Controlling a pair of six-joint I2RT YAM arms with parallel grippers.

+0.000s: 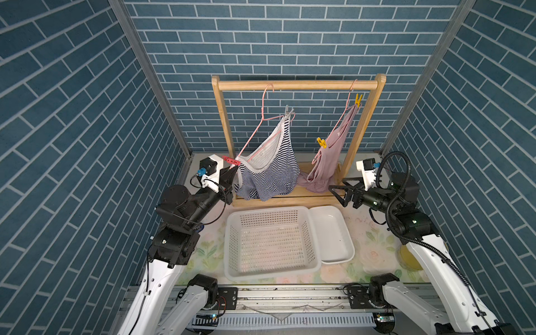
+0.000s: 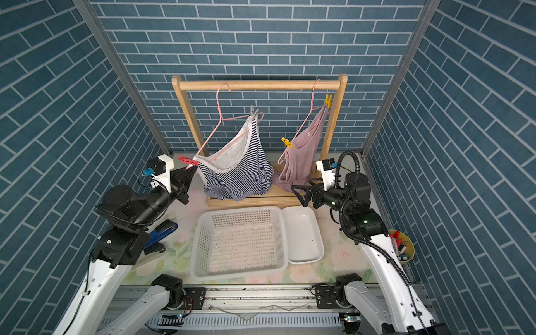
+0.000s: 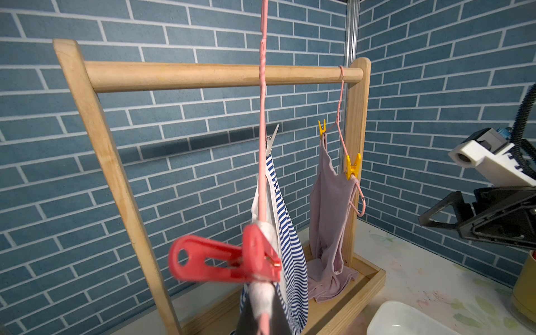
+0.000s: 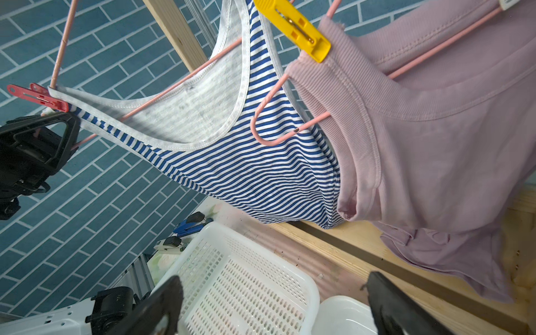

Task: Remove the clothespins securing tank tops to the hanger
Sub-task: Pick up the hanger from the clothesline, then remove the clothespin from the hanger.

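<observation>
- Left wrist view: all four pins are clipped on. The red clothespin (image 3: 226, 258) and grey clothespin (image 3: 271, 140) hold the striped tank top (image 3: 290, 246); the yellow clothespins (image 3: 353, 166) hold the pink tank top (image 3: 327, 203).
- We judge nothing is removed yet, so four are left.
- Left gripper (image 1: 230, 177) is clamped on the hanger (image 3: 262, 116) corner, just beside the red clothespin.
- Right gripper (image 1: 338, 195) is wide and empty, near the pink tank top.
- Basket (image 1: 229, 232) and tray (image 1: 345, 232) on the bench hold no pins.

A rack (image 1: 295, 85) stands at the table's (image 1: 374, 229) back; on its bar a left hanger (image 1: 262, 110) and right hanger (image 1: 349, 100) carry clothespins (image 1: 231, 160), left tank top (image 1: 269, 177) and right tank top (image 1: 333, 156). Before it lies a basket (image 1: 229, 243), a tray (image 1: 333, 232) touching its right side
</observation>
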